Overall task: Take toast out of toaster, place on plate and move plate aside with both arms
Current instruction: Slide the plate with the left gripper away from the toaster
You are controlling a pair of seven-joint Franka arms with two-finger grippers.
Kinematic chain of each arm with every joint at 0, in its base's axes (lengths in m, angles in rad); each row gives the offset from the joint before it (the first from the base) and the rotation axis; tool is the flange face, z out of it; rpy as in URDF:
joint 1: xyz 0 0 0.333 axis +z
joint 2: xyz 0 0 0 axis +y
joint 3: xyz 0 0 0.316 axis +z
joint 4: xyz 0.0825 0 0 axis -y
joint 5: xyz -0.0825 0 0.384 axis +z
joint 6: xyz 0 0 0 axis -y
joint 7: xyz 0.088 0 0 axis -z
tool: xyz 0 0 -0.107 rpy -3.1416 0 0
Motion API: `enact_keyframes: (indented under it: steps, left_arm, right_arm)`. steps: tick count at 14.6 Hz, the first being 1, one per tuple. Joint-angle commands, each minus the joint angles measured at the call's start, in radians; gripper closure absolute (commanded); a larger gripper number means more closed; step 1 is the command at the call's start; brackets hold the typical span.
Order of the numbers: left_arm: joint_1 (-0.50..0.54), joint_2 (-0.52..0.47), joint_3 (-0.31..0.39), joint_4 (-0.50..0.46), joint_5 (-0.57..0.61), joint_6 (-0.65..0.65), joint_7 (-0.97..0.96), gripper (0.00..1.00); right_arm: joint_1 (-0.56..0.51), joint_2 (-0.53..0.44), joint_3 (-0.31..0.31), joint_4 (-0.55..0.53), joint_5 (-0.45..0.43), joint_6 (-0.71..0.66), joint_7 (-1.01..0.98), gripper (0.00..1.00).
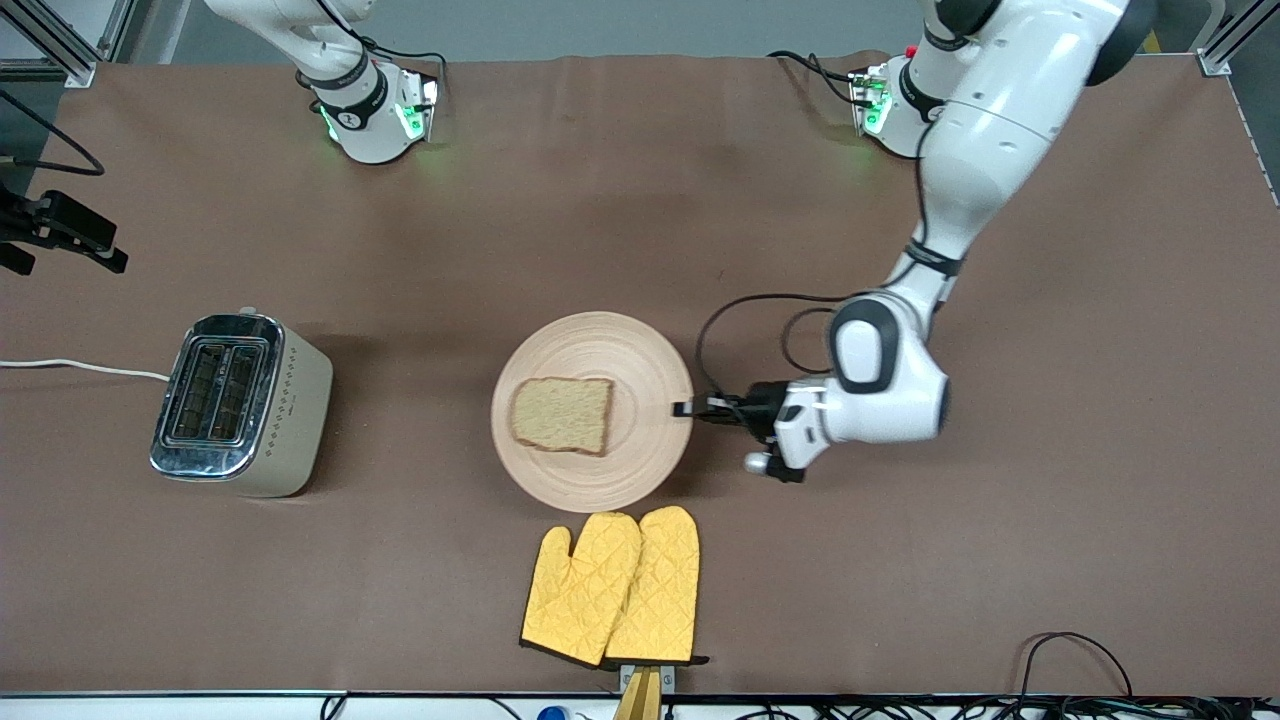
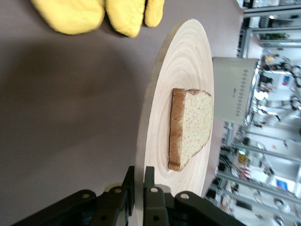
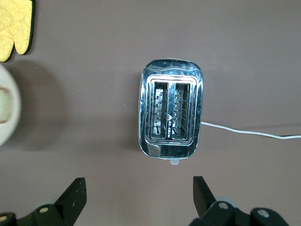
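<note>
The toast lies flat on the plate, a little toward the right arm's end of its middle. The plate is held up above the brown table. My left gripper is shut on the plate's rim at the edge toward the left arm's end. In the left wrist view its fingers clamp the rim from above and below, with the toast on the plate ahead of them. My right gripper is open and empty, up in the air over the toaster.
The steel toaster stands toward the right arm's end, both slots empty, its white cord running off the table edge. A pair of yellow oven mitts lies nearer the front camera than the plate.
</note>
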State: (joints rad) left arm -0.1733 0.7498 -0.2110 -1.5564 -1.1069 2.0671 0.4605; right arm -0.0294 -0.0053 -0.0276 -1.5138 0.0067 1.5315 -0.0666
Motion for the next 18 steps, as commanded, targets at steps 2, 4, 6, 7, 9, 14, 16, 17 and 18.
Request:
enact_keyframes:
  steps: [2, 4, 6, 7, 9, 14, 16, 17, 18]
  left_arm:
    - [0.251, -0.038, -0.019, -0.034, 0.135, -0.241, 0.115, 0.99]
    - [0.358, -0.032, -0.019, -0.031, 0.188, -0.323, 0.179, 0.99]
    - [0.454, -0.018, -0.019, -0.027, 0.241, -0.355, 0.24, 0.99]
    - [0.5, -0.003, -0.019, -0.019, 0.278, -0.357, 0.254, 0.99]
    - [0.572, 0.041, -0.019, 0.013, 0.366, -0.367, 0.308, 0.99]
    - [0.704, 0.074, -0.018, 0.018, 0.43, -0.367, 0.363, 1.0]
    - [0.73, 0.101, -0.016, 0.018, 0.43, -0.367, 0.411, 1.0]
    - [0.738, 0.12, -0.016, 0.021, 0.429, -0.367, 0.431, 1.0]
    - [0.739, 0.132, -0.013, 0.033, 0.426, -0.367, 0.434, 0.99]
  right_arm:
    - [-0.003, 0.007, 0.015, 0.015, 0.007, -0.011, 0.007, 0.0]
    - [0.0, 0.007, 0.015, 0.015, 0.007, -0.011, 0.007, 0.0]
    - [0.009, 0.007, 0.015, 0.015, 0.007, -0.011, 0.011, 0.0]
    - [0.014, 0.007, 0.015, 0.015, 0.007, -0.013, 0.017, 0.0]
    - [0.025, 0.004, 0.015, 0.018, 0.001, -0.011, 0.016, 0.0]
    - [0.028, 0.004, 0.014, 0.046, -0.013, -0.014, 0.005, 0.0]
    - [0.025, 0.004, 0.014, 0.046, -0.022, -0.016, 0.005, 0.0]
    - [0.022, 0.004, 0.012, 0.046, -0.022, -0.017, 0.004, 0.0]
    - [0.019, 0.002, 0.009, 0.049, -0.021, -0.025, 0.004, 0.0]
